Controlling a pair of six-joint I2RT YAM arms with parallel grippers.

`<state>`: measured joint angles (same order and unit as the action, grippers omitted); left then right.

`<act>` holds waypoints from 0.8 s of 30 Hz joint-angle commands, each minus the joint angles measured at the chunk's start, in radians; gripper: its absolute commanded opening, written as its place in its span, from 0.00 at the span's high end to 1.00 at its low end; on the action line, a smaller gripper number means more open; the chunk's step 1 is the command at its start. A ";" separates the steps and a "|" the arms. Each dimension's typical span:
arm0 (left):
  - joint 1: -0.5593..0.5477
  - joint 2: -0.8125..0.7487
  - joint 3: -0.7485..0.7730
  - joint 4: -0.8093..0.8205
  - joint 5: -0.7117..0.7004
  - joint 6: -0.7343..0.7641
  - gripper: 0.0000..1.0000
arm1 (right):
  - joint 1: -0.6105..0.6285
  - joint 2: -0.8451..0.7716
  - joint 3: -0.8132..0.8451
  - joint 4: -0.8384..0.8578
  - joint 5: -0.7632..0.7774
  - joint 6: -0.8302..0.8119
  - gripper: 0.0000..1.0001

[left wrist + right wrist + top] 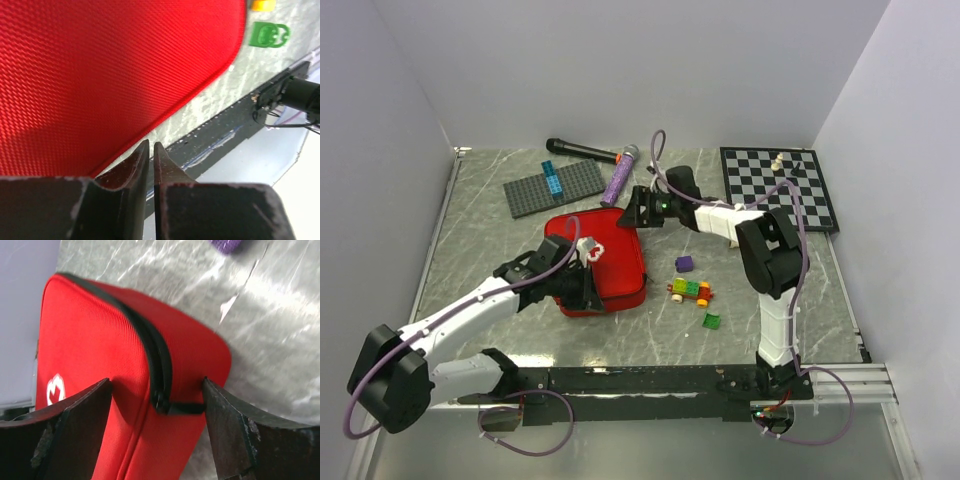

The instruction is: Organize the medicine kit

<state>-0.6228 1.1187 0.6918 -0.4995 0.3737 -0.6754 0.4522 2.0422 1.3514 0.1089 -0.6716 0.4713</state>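
Observation:
The red medicine kit lies shut in the middle of the table, its white cross emblem on top. My right gripper is open at the kit's far right corner. In the right wrist view its jaws straddle that corner, and the black zip slider sits between them. The pull tab reaches toward the right finger. My left gripper is low at the kit's near edge. Its fingers are closed to a thin slit with nothing visible between them, just beside the red rim.
A chessboard with a white piece lies at the back right. A grey baseplate, black microphone and purple tube lie behind the kit. A purple brick, brick car and green brick lie right of it.

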 commanded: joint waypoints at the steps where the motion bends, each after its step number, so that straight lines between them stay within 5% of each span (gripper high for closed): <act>1: -0.005 0.049 0.021 -0.023 -0.059 0.014 0.87 | 0.011 -0.092 -0.083 0.052 -0.089 0.026 0.23; 10: 0.084 0.113 0.052 -0.088 -0.321 -0.019 0.85 | 0.016 -0.189 -0.195 0.061 -0.118 -0.002 0.27; 16: 0.195 0.072 0.070 -0.126 -0.371 -0.032 0.79 | 0.013 -0.304 -0.219 -0.006 0.033 -0.037 0.20; 24: 0.196 -0.055 0.075 -0.221 -0.326 -0.099 0.66 | 0.011 -0.219 0.052 -0.090 0.185 -0.031 0.18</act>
<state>-0.4305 1.1568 0.7376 -0.6704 0.0616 -0.7181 0.4641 1.7924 1.2266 0.0357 -0.5694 0.4553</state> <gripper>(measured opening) 0.321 0.819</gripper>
